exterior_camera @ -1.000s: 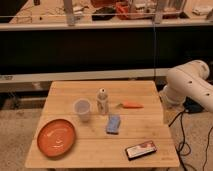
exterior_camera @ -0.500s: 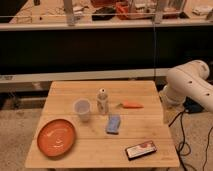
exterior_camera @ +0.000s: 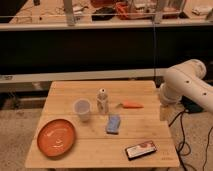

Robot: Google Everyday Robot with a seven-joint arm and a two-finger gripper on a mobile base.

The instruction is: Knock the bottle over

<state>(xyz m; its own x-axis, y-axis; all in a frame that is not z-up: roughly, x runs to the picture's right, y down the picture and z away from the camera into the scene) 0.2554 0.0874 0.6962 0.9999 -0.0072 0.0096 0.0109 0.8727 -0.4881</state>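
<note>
1. Step: pre-approach. The bottle (exterior_camera: pixel 102 101) stands upright near the middle of the table (exterior_camera: pixel 65 92), so the knock is not done yet.
2. The bottle sits just beside the cup (exterior_camera: pixel 82 109), on the cup's right. A small orange item (exterior_camera: pixel 132 105) lies to the bottle's right and a blue packet (exterior_camera: pixel 113 124) lies just in front of it.
3. The gripper (exterior_camera: pixel 164 111) hangs below the white arm (exterior_camera: pixel 185 85) at the table's right edge, well apart from the bottle. Open or closed: cannot tell from this view.
4. Judged next move: bring the gripper in from the right at upper-bottle height, clearing the orange item, then push sideways against the bottle's top half.
5. Risk: a leftward push tips the bottle into the cup, which may go over with it. Pushing toward the table's far edge looks cleaner, since nothing sits behind the bottle.
6. The orange plate (exterior_camera: pixel 56 137) at front left and the dark packet (exterior_camera: pixel 140 149) at front right are both out of the path.
7. Versus the earlier frames: the arm has shifted slightly left. Everything on the table sits in the same place, but the gripper has shifted with the arm, so the arm is moving.
</note>
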